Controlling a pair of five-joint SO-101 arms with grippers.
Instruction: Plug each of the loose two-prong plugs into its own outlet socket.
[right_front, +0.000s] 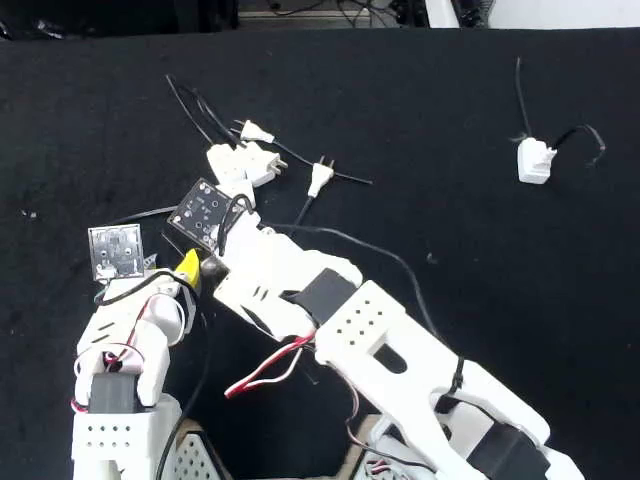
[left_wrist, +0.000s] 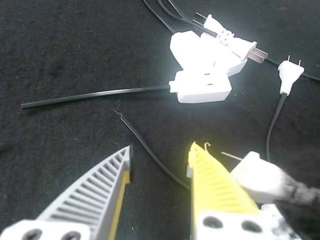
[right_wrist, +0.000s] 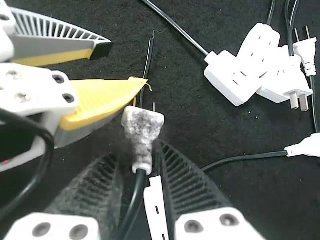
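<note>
The white two-prong plug (right_wrist: 142, 127) is clamped in the right pincer (right_wrist: 137, 155), prongs forward, over the black cloth surface (right_wrist: 200, 130). The left pincer (left_wrist: 161, 150) stands wide, just beside it. The white plastic outlet block (right_wrist: 235, 80) lies near. Judgement: square the prongs to its slots before pressing home.

Near edge cuts off left arm (right_front: 125, 360) and right arm (right_front: 400, 350). At far right, white plug (right_front: 535, 160): prongs too small to tell.

Robot lab bench: black-clothed table (right_front: 500, 300).
</note>
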